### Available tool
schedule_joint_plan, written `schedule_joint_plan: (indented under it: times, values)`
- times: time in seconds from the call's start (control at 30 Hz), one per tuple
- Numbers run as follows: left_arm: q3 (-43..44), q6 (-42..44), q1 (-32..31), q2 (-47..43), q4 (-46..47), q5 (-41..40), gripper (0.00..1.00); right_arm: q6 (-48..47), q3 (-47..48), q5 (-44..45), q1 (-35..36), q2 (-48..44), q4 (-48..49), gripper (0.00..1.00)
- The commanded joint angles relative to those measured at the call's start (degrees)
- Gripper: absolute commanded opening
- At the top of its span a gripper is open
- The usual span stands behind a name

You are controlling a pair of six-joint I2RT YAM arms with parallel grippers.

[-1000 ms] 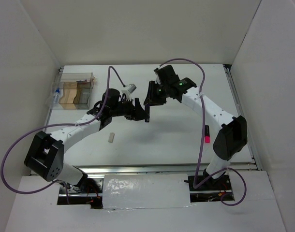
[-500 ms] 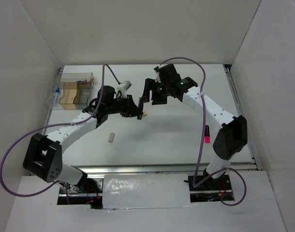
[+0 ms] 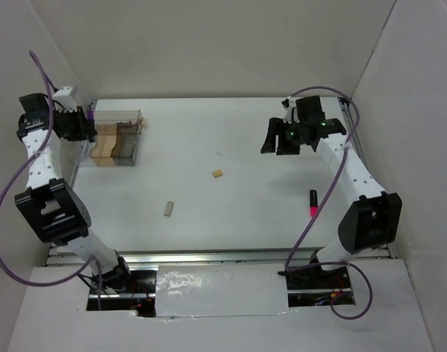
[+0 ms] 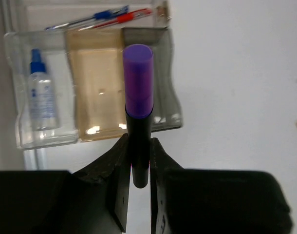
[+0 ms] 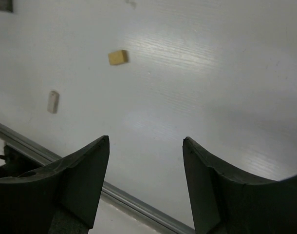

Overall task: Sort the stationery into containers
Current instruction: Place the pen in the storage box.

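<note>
Marker (image 4: pixel 138 73) clamped in left pincer (image 4: pixel 139 142) | right pincer (image 5: pixel 146 141) agape

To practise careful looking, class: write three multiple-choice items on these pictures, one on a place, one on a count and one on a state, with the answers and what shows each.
1. The pink-black marker lies:
A. on the table, right side
B. standing in a cup
C. held in a gripper

2. Tan eraser blocks loose on the table:
A. one
B. two
C. four

3. The left gripper is:
A. open and empty
B. shut on a ruler
C. shut on the purple marker

Answers:
1 A, it lies flat on the bare surface in the top view.
2 B, one lies mid-table, another nearer the front edge.
3 C, in the wrist view the jaws clamp its dark barrel.
</note>
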Motion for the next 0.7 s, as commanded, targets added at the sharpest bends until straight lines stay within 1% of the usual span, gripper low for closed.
schedule_joint_plan:
  times: [0.0, 0.03, 0.13, 0.23, 0.3, 0.33, 0.43, 0.5, 0.6, 0.63, 0.67]
  values:
    - [7.08, 11.38, 2.89, 7.7, -9.0, -4.16, 0.0, -6.77, -2.88, 3.43, -2.33, -2.2, -5.05, 0.68]
    - [9.96, 11.3, 3.07, 10.93, -9.43, -5.04, 0.0, -8.08, -3.67, 3.61, -3.13, -2.64, -5.23, 0.68]
    - [14.81, 11.83, 2.46, 16.57, -11.02, -7.67, 0.01, -10.28, -5.43, 5.72, -6.03, -3.78, -6.72, 0.68]
    - [15.88, 10.68, 1.93, 19.4, -8.74, -8.74, 0.05, -11.87, -6.93, 6.34, -9.46, -3.87, -8.13, 0.68]
    - [15.97, 10.33, 1.4, 20.37, -7.86, -9.87, 0.06, -12.57, -8.42, 6.51, -10.35, -3.96, -8.83, 0.67]
    - [16.14, 10.15, 1.14, 21.42, -7.5, -10.32, 0.06, -12.58, -8.86, 6.69, -13.22, -3.87, -9.1, 0.67]
    - [16.06, 9.02, -0.09, 22.92, -5.92, -11.46, 0.1, -14.95, -10.62, 7.13, -16.57, -3.87, -9.45, 0.67]
    - [16.06, 8.75, -0.53, 23.71, -4.69, -12.07, 0.15, -16.17, -11.76, 7.39, -18.07, -3.79, -9.8, 0.67]
    - [16.67, 7.87, -1.15, 25.38, -3.63, -13.04, 0.25, -18.19, -13.52, 8.79, -20.36, -3.52, -10.24, 0.66]
    - [16.93, 7.87, -1.32, 25.73, -3.55, -13.31, 0.31, -18.72, -14.05, 8.97, -20.8, -3.43, -10.33, 0.66]
    - [17.37, 7.78, -1.5, 26.17, -3.63, -13.57, 0.34, -19.34, -14.84, 9.24, -21.5, -3.26, -10.5, 0.66]
